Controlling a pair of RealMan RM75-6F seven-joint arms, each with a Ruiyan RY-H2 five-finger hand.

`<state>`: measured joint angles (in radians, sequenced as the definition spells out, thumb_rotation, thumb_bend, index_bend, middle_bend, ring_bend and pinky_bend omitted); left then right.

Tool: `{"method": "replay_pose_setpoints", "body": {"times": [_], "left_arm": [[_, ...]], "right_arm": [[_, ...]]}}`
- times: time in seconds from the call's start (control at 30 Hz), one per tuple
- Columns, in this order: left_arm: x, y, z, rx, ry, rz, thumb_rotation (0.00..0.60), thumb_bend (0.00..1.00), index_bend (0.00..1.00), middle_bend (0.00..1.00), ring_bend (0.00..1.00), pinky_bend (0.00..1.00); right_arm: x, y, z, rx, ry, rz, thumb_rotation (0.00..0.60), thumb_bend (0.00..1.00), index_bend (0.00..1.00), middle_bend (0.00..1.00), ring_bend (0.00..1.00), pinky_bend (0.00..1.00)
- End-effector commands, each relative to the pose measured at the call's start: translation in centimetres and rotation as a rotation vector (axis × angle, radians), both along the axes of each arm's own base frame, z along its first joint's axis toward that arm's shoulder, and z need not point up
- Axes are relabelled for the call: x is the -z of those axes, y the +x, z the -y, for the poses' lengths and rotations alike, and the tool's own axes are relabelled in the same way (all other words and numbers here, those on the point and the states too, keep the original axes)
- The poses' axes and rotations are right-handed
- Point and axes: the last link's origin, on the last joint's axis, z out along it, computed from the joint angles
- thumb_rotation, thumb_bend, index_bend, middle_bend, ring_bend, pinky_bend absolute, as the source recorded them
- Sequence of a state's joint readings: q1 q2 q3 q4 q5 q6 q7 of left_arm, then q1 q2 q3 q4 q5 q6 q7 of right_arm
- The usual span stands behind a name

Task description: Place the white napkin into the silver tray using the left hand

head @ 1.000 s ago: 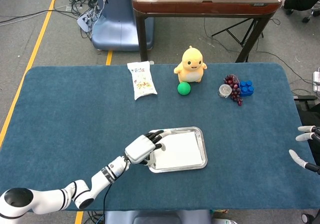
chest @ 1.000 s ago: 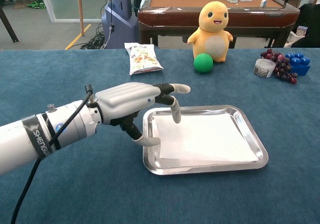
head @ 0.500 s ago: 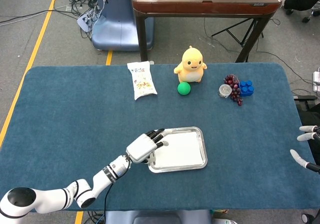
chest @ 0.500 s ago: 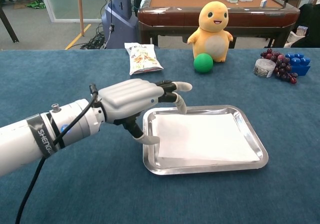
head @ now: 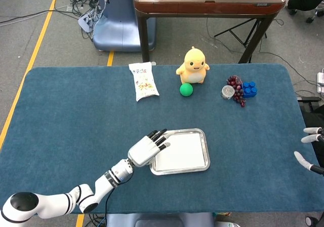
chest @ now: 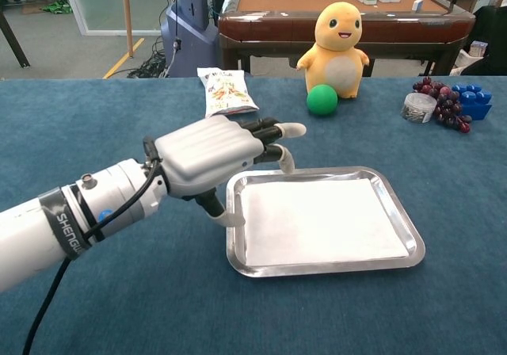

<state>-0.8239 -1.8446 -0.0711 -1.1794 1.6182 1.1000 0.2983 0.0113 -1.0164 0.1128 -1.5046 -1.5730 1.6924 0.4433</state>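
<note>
The white napkin (head: 182,151) (chest: 321,220) lies flat inside the silver tray (head: 205,165) (chest: 317,266) near the table's front middle. My left hand (head: 147,147) (chest: 214,155) hovers over the tray's left edge, raised a little above it, fingers spread and holding nothing. No finger touches the napkin. My right hand (head: 310,148) shows only at the far right edge in the head view, off the table, fingers apart and empty.
A snack bag (head: 142,81) (chest: 225,90), a yellow duck toy (head: 193,65) (chest: 339,37) and a green ball (head: 186,89) (chest: 322,100) stand at the back. Grapes (head: 236,91) (chest: 444,104), a small jar (head: 228,91) and blue blocks (head: 249,88) sit back right.
My left hand has drawn back from the napkin toward the tray's left rim. The napkin has settled flat in the tray. The right hand stayed still.
</note>
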Motion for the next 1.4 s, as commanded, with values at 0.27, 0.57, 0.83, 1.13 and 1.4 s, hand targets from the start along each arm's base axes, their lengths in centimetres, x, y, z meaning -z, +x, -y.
{"method": "replay_pose_setpoints", "body": {"times": [0.27,0.57,0.83,1.13,1.4], "left_arm": [[-1.0,-0.8,-0.2,-0.003,0.060,-0.020,0.600,0.14,0.27,0.03,0.00,0.18],[-4.6,-4.6,-1.0,-0.095,0.135,0.010,0.600,0.13,0.20,0.03,0.00,0.18],[-10.6,-8.7,-0.6,-0.221,0.235,0.106,0.600,0.14,0.09,0.03,0.00,0.18],[-16.1,-13.7,2.9,-0.339,0.301,0.167,0.600,0.14,0.09,0.03,0.01,0.18],[-19.2,-17.4,6.5,-0.482,0.321,0.265,0.600,0.14,0.09,0.03,0.02,0.18]], "right_arm": [[0.2,0.1,0.0,-0.002,0.010,-0.004,0.600,0.21,0.49,0.35,0.27,0.38],[0.6,0.2,0.2,0.000,0.020,-0.016,0.600,0.21,0.49,0.35,0.27,0.38],[1.2,0.3,0.5,0.010,0.033,-0.037,0.600,0.21,0.49,0.35,0.27,0.38],[2.3,0.6,0.9,0.021,0.064,-0.072,0.600,0.21,0.49,0.35,0.27,0.38],[3.7,0.9,1.3,0.029,0.105,-0.112,0.600,0.21,0.49,0.35,0.27,0.38]]}}
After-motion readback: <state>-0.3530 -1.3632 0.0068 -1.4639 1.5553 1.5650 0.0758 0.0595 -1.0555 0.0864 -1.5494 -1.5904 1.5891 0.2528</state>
